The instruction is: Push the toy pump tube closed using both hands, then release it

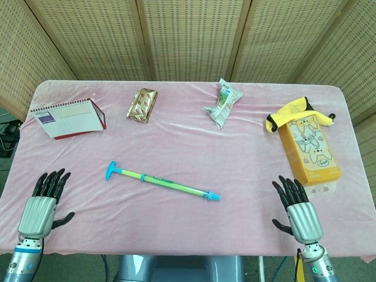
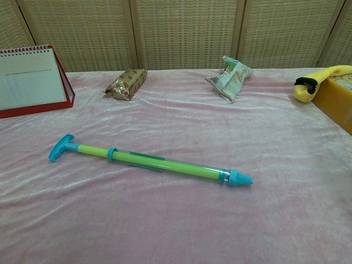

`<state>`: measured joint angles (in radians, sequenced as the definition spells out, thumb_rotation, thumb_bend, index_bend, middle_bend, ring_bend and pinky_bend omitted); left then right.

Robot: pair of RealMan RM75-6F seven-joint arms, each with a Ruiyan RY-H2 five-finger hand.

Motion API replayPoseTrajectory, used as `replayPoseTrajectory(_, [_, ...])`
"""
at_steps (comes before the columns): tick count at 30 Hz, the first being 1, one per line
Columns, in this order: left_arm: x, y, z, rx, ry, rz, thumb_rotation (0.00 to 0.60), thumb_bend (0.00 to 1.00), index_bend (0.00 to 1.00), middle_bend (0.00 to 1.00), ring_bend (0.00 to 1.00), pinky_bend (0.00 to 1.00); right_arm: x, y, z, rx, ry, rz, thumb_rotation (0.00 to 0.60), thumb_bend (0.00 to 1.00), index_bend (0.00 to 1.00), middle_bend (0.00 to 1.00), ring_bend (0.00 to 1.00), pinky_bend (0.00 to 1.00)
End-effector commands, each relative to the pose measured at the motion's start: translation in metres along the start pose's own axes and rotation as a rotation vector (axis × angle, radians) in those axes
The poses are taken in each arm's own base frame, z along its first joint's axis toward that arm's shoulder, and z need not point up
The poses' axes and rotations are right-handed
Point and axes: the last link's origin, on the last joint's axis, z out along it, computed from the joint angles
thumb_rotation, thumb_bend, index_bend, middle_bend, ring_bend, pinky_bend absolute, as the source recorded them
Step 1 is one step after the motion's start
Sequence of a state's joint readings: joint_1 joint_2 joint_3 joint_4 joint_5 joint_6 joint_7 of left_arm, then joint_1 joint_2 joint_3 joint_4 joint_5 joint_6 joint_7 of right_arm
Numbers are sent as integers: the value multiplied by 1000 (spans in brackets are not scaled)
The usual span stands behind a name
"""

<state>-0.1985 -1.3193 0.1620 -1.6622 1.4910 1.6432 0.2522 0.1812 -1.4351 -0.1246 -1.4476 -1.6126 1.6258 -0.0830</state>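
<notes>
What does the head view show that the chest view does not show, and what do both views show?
Only the head view shows the left hand and right hand, both open at the near table edge, and the full orange box. The chest view shows nothing extra; no hands appear there. Both show the toy pump, notebook, gold packet, green packet and yellow toy.
</notes>
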Motion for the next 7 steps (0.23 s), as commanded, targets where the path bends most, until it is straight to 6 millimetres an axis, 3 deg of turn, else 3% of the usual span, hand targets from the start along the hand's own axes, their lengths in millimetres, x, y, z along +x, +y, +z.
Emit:
replayPoseTrajectory(1, [2, -1, -1, 0, 6, -1, 600, 144, 0, 0, 0, 0, 2, -1, 0, 11, 12, 0, 600, 195, 0, 0, 0, 0])
replayPoseTrajectory(7, [2, -5, 0, 16, 1, -5, 600, 143, 0, 0, 0, 0, 5, 1, 0, 7, 17, 2, 600, 195, 0, 0, 0, 0])
